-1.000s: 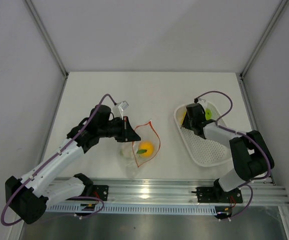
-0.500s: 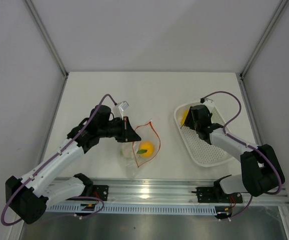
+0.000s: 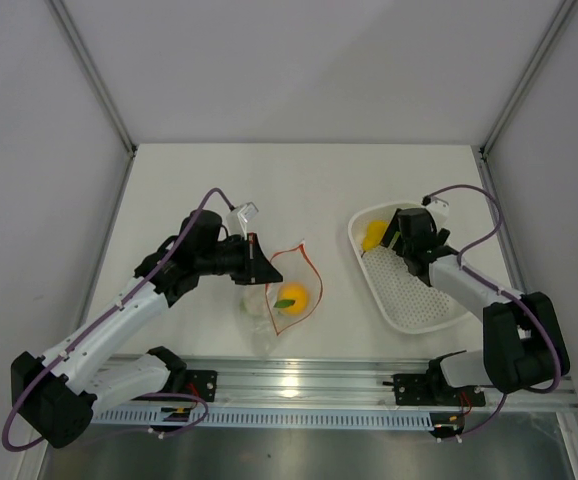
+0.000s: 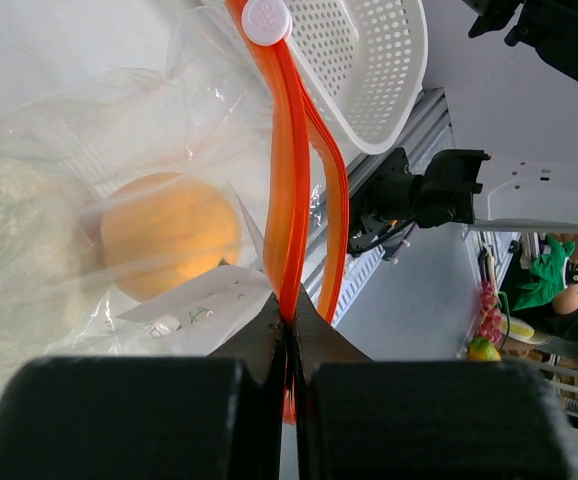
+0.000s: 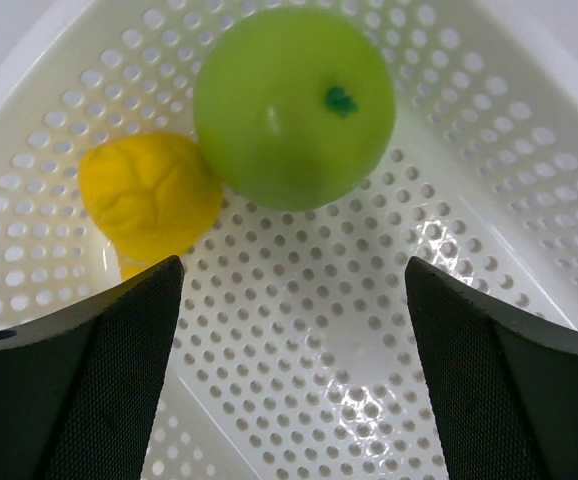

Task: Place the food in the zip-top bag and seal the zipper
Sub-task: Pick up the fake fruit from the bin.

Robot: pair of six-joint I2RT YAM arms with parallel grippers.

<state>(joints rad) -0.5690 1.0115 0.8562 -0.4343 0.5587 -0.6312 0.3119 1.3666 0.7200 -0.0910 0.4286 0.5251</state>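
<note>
Zipper pinched in left gripper — right gripper spread wide above green apple, basket.

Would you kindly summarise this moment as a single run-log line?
left gripper: shut on zipper | right gripper: open over basket | in zip-top bag: orange fruit | in basket: green apple, yellow fruit

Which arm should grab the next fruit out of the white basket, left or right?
Right. The right gripper hangs open over the basket, with the green apple and yellow fruit just ahead of it. The left gripper is shut on the zipper, holding the bag, so it is occupied.
</note>
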